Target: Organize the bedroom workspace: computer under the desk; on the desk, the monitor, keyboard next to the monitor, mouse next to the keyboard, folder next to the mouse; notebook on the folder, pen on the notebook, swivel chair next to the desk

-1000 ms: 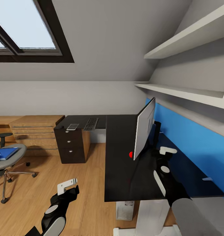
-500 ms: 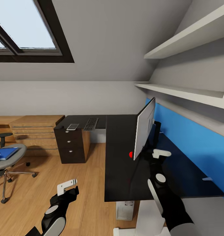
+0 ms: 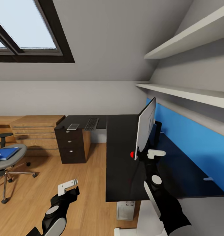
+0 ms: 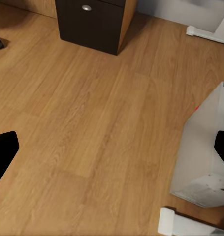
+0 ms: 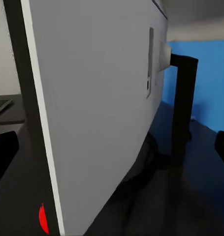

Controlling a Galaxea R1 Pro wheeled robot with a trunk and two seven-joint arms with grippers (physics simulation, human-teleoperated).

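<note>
Right gripper [image 3: 155, 153] open w/ jaws apart, just behind monitor [image 3: 145, 127] near its near edge, over my desk [image 3: 120, 170].

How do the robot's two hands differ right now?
The right gripper is raised over the desk, just behind the monitor; the left gripper hangs low over the wood floor, beside the desk. Both have black fingers on black arms, and both are open and hold nothing.
</note>
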